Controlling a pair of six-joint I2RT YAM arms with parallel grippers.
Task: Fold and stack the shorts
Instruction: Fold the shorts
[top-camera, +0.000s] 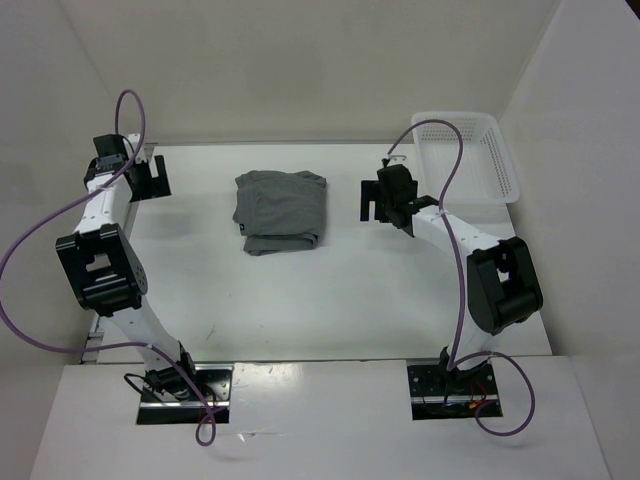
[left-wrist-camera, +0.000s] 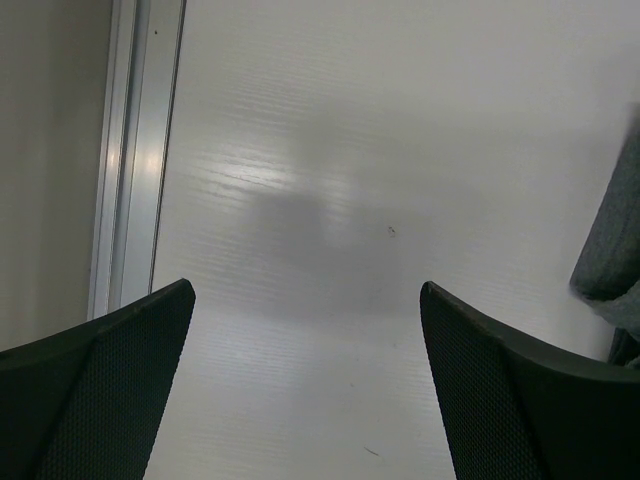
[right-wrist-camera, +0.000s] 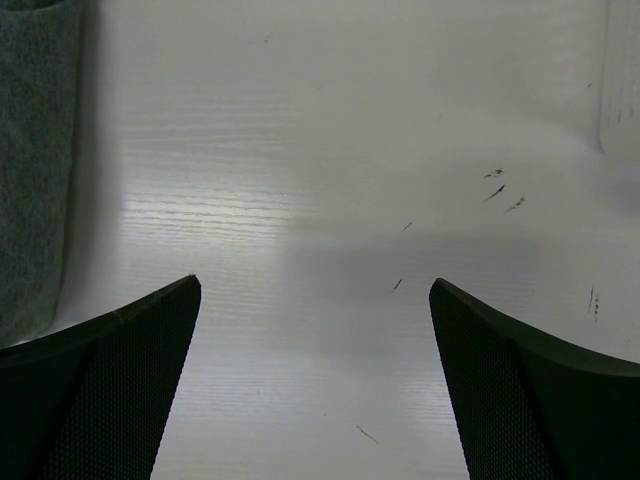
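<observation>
The grey shorts (top-camera: 281, 211) are found folded into a compact bundle on the table (top-camera: 330, 300), so folding is judged done and stacking pending. The left gripper (top-camera: 152, 178), well left of the shorts, and the right gripper (top-camera: 372, 203), near their right edge, are both spread wide and empty. An approach and grasp on the bundle is called for next.

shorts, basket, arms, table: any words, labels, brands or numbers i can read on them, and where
None: no text can be read in any view.
shorts: plain grey, no readable label.
basket: plain white, no print.
left arm, right arm: no legible marking.
table: only dark scuffs, not letters.
</observation>
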